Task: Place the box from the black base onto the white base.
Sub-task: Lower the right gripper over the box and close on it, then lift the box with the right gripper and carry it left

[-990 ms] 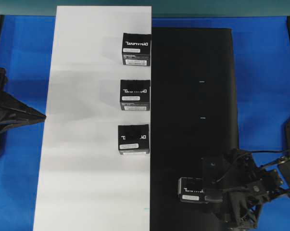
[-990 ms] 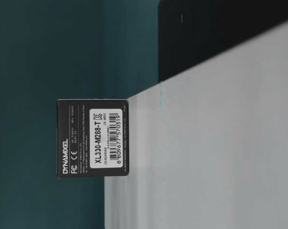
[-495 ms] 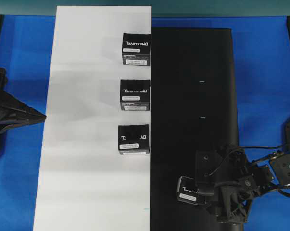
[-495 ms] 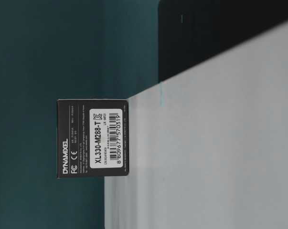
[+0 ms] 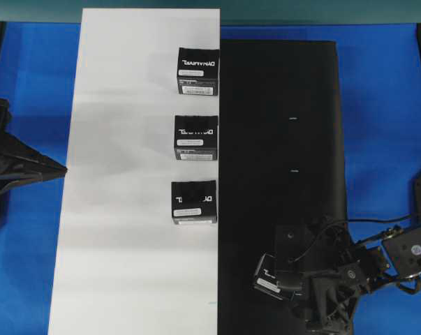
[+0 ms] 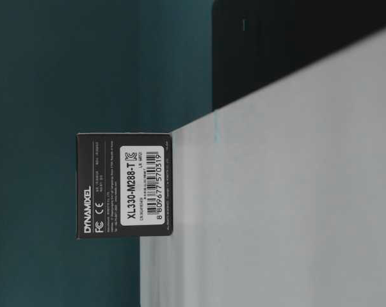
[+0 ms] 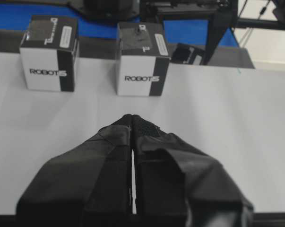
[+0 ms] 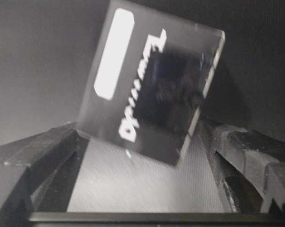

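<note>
Since a second ago the right end effector (image 5: 283, 279) has slid toward the white base (image 5: 280, 139) and now covers more of the box (image 5: 266, 274). Its fingers (image 8: 237, 151) are spread wide, straddling the tilted box; whether they touch it is unclear. The box lies on the black base, near the white base (image 5: 126, 174), where three identical cartons (image 5: 195, 136) stand. The left end effector (image 7: 133, 124) is pressed together above the white base.

The box (image 5: 268, 274) lies on the black base (image 5: 280, 139), apparently tilted.
</note>
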Motion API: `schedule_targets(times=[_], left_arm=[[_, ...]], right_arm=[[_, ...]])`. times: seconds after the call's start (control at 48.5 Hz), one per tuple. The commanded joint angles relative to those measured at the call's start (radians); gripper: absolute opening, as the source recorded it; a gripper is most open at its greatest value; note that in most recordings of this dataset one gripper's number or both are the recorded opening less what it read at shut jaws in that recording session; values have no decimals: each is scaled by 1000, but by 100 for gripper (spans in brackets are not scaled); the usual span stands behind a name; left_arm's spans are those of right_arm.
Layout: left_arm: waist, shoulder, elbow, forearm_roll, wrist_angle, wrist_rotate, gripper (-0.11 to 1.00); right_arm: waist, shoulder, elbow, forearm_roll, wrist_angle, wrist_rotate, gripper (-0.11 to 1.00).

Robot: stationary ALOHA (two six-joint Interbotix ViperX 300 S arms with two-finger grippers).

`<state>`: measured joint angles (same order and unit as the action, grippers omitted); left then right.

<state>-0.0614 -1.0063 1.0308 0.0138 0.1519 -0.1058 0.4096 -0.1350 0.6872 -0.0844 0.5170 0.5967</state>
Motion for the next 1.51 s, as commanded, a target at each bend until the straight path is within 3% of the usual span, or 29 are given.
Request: schedule_targets(times=[0.0, 0.351, 0.557, 0.887, 1.485], left_arm=[[-2, 8, -23, 3, -5, 0, -2], [-2, 12, -23, 3, -5, -3, -2], [-2, 12, -21, 3, -5, -3, -2], [-2, 17, -21, 3, -5, -3, -2], [-2, 18, -20, 2, -5, -5, -2]], right_arm=[[5, 15, -23, 5, -8, 3, 100], [-21, 55, -32, 5, 15, 6, 100], [-61, 32, 0, -14, 28, 55, 100], [-63, 29, 8, -38, -75, 41, 100], [-64, 40, -14, -46, -86, 29, 99]])
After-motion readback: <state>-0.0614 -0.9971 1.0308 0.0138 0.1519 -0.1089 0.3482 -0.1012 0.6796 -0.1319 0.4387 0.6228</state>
